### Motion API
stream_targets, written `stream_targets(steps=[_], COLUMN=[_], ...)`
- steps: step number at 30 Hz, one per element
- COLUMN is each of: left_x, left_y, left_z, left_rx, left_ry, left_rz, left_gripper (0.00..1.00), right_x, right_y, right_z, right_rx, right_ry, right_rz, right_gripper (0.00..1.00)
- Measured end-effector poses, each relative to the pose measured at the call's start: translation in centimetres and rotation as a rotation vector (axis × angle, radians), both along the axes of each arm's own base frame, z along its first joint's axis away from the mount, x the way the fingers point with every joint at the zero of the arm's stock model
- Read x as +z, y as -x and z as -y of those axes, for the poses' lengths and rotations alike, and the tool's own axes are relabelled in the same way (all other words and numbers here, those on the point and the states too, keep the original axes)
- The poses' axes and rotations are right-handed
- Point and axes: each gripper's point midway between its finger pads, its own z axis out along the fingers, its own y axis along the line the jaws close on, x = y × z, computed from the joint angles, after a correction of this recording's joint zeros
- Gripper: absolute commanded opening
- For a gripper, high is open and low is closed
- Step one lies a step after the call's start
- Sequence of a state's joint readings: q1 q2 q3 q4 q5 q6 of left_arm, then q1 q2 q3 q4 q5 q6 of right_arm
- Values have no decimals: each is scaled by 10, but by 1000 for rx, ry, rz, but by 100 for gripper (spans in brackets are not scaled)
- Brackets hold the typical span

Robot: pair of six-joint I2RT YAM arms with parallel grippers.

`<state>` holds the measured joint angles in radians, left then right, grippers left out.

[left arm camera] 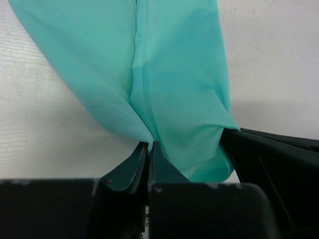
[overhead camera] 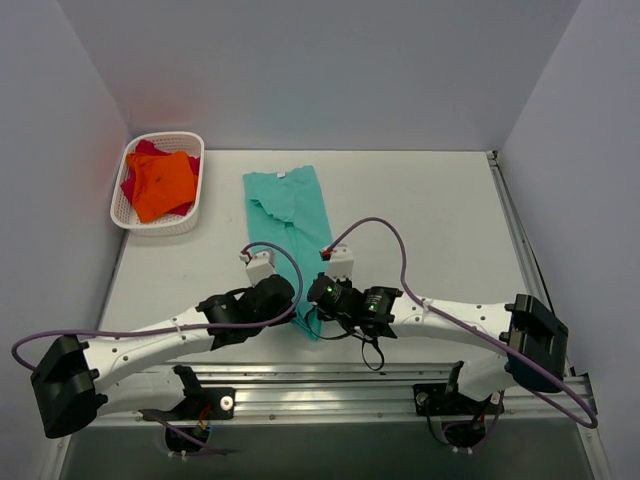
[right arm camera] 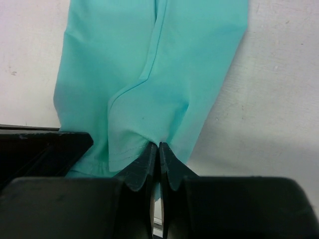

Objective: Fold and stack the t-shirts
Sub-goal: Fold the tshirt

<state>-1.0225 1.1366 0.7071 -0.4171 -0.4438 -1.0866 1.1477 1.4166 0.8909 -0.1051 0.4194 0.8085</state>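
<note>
A teal-green t-shirt (overhead camera: 285,205) lies on the table as a long narrow strip, folded lengthwise, with its near end lifted. My left gripper (left arm camera: 148,144) is shut on the left corner of that near end (left arm camera: 174,74). Close beside it, my right gripper (right arm camera: 158,145) is shut on the right corner (right arm camera: 149,59). Seen from above, the left gripper (overhead camera: 293,302) and the right gripper (overhead camera: 318,306) almost meet over the shirt's near end. An orange t-shirt (overhead camera: 163,184) lies on a magenta-red t-shirt (overhead camera: 140,155) in the basket.
A white lattice basket (overhead camera: 160,226) stands at the table's far left. Grey walls close off the back and both sides. A metal rail (overhead camera: 520,250) runs along the table's right edge. Purple cables loop above both wrists.
</note>
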Motion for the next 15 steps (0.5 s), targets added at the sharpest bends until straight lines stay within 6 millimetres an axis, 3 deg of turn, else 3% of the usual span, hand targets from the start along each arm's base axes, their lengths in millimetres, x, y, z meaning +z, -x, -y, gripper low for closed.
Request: stream_targets(steps=[7,15], left_x=[18,48], left_y=[2,-25], left_z=[-22,-60], left_rx=[29,155], left_ry=[-12,8], left_rz=[29,110], left_gripper=[3,3], right_x=[9,40], right_y=[-7,-43], right_z=[7,10], right_rx=[-25,-79], right_ry=[67,81], right_rz=[32,95], right_gripper=[0,0])
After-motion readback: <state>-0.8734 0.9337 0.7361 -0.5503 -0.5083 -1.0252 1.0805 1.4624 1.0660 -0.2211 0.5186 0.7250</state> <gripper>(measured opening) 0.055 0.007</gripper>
